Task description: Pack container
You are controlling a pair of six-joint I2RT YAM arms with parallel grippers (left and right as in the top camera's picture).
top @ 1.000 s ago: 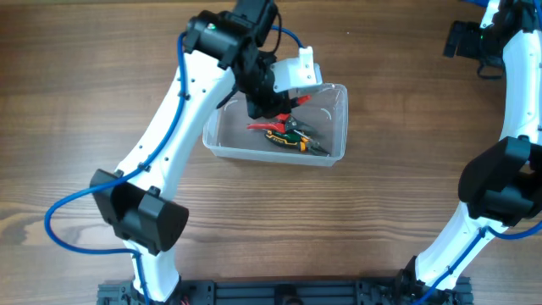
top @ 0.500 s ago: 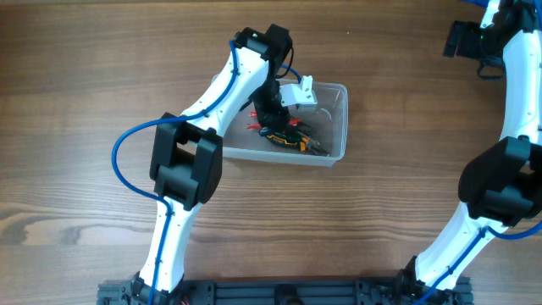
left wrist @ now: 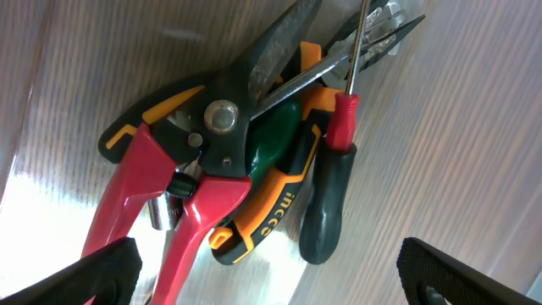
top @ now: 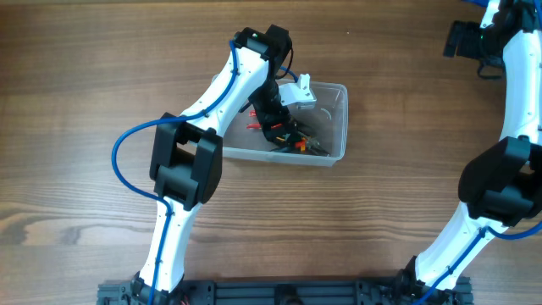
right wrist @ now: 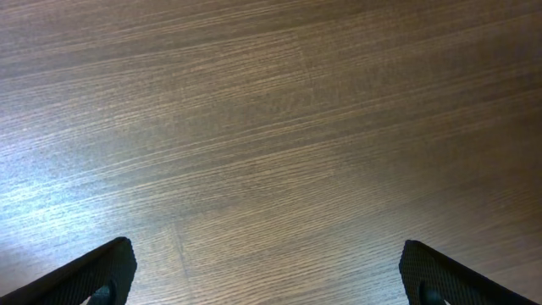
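Observation:
The clear container stands mid-table, and my left gripper reaches down into it. Inside lie red-handled snips, green-and-orange pliers and a screwdriver with a red-and-black handle, piled together on the container's floor. My left gripper is open just above this pile, with nothing between its fingers. My right gripper is open over bare wood, far off at the table's back right.
The wooden table surrounds the container on all sides. The left arm's white links and blue cable cross the table left of the container. The right arm stands along the right edge.
The left arm came down into the container and its jaws went from shut to open. The tools now lie loose below it. The right arm has not moved.

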